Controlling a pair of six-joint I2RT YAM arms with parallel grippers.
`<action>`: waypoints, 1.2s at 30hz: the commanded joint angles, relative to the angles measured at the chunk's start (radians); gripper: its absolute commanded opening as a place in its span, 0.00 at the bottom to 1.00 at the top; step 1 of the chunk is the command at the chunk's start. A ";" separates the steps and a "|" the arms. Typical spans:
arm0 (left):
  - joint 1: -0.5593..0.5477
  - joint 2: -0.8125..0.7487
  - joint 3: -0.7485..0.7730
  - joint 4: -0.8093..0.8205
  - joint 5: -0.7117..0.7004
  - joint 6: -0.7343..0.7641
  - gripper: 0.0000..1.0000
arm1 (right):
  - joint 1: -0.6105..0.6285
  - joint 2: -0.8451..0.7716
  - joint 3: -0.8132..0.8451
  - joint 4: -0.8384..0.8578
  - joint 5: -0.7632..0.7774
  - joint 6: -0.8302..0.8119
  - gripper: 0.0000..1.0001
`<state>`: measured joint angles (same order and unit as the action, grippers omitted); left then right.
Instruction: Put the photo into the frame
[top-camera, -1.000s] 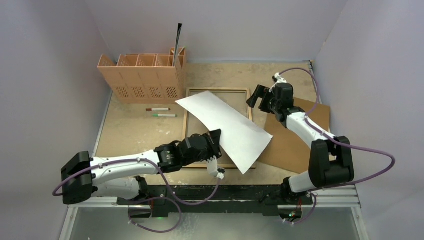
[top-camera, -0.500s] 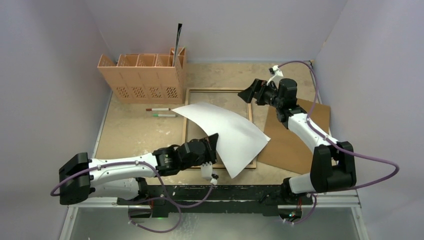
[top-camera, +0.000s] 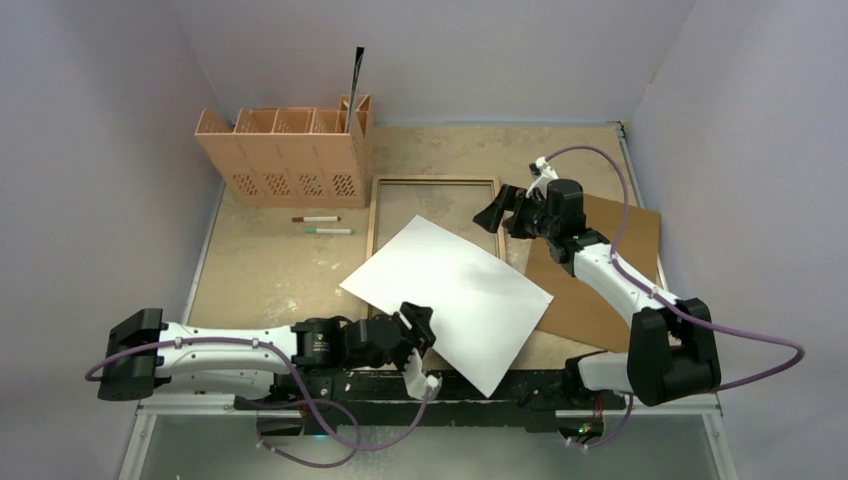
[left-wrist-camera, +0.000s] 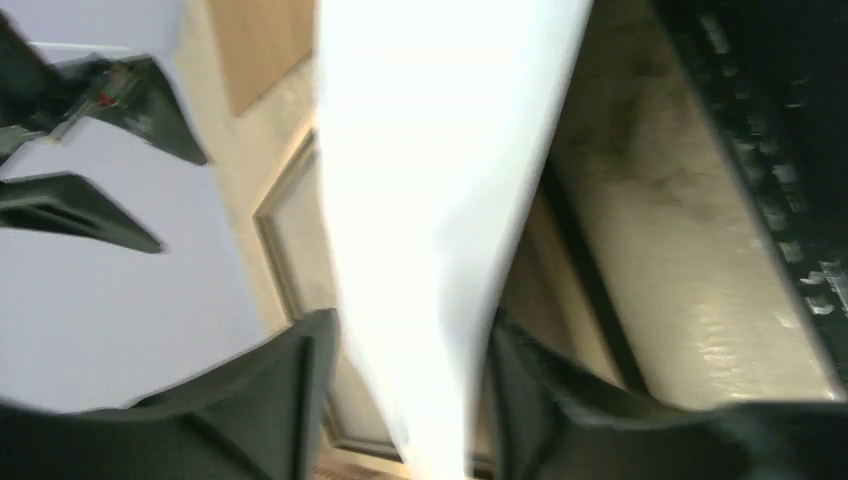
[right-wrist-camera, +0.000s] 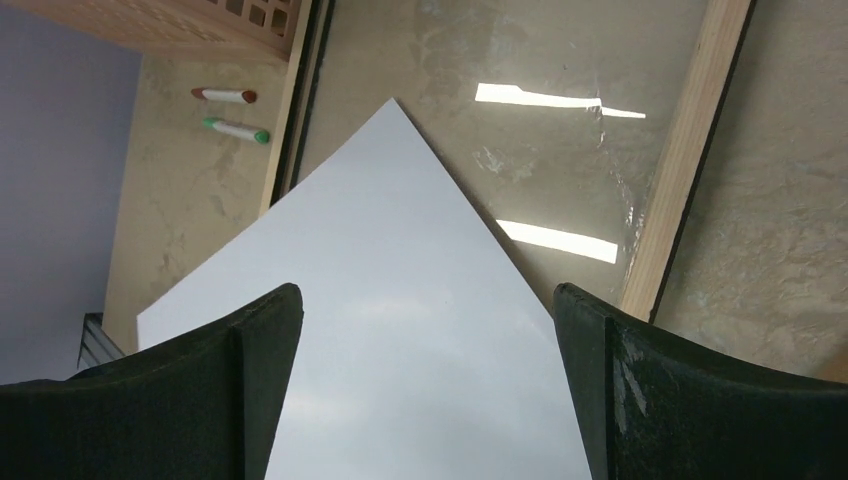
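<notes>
While being released by the left gripper (top-camera: 420, 324), the photo (top-camera: 455, 295) is partly over the frame (top-camera: 435, 181). The right gripper (top-camera: 495, 213) is being held spread apart.

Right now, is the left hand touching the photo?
Touching. The left wrist view shows the photo between the fingers of the left hand, which are opening around the sheet.

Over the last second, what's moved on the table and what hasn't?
The left pincer, now letting go of the photo, drew back toward the table's near edge, pulling the sheet nearer so it covers more of the frame's near part and lies flatter. The right pincer, open, shifted slightly nearer. The frame, backing board, markers and organizer stayed put.
</notes>
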<state>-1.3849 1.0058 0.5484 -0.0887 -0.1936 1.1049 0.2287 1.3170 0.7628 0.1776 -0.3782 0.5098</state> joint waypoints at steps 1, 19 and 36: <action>-0.020 -0.022 -0.020 -0.050 0.016 -0.306 0.72 | -0.001 -0.022 0.013 -0.023 0.021 0.017 0.96; -0.018 -0.091 0.057 -0.101 -0.623 -1.398 0.92 | 0.008 0.018 0.015 -0.033 0.074 0.069 0.94; 0.661 -0.028 0.111 -0.312 -0.221 -1.889 0.86 | 0.008 0.060 0.010 -0.011 0.041 0.119 0.88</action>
<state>-0.8249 0.8948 0.6739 -0.4137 -0.6750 -0.7357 0.2302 1.3750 0.7628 0.1558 -0.3305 0.6113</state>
